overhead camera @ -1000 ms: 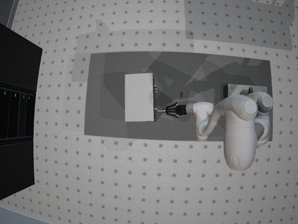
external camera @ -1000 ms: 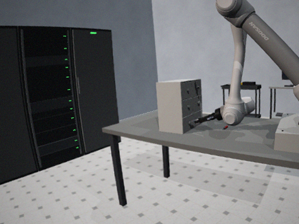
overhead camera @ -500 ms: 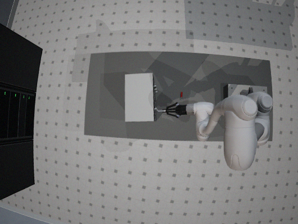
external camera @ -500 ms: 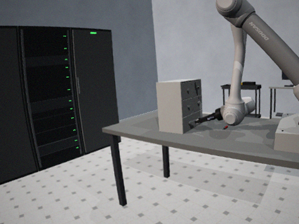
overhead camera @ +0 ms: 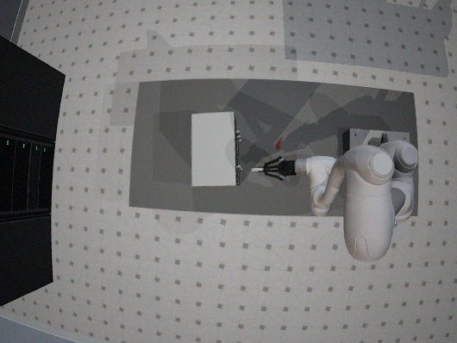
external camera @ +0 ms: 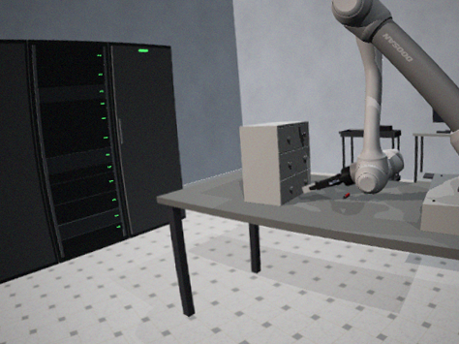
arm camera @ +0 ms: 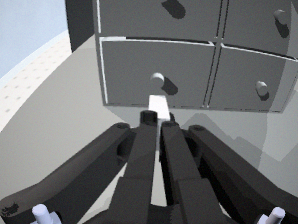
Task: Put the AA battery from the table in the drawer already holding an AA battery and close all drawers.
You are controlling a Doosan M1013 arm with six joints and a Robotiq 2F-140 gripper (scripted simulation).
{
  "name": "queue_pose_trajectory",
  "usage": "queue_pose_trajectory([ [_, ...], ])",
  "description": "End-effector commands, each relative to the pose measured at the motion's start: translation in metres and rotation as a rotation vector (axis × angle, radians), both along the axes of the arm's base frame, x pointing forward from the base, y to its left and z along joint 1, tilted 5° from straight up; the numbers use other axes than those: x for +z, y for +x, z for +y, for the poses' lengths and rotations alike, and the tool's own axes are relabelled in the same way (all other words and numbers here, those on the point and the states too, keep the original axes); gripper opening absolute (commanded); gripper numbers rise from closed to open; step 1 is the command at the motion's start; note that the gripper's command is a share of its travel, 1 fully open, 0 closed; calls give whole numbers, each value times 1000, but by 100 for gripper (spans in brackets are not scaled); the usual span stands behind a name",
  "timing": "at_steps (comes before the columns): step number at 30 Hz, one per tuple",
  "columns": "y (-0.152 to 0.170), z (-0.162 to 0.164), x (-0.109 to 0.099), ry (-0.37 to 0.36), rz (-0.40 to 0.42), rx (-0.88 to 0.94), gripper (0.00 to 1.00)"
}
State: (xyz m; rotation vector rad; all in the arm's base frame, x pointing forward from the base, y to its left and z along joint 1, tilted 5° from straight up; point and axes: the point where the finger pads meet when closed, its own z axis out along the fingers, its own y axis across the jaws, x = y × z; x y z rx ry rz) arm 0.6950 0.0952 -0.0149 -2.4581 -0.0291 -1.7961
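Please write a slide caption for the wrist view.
Shut, empty pincer just short of a bottom drawer's knob on the chest.
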Motion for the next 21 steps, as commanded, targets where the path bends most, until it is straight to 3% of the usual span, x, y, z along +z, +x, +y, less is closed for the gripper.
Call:
queue_pose_trajectory([
  [1,-1,0,0,0,0,0,0],
  [7,-6,-1,8,0,0,0,0],
  [16,-48,-9,81,0,0,0,0],
  [21,-54,-10,92,0,0,0,0],
])
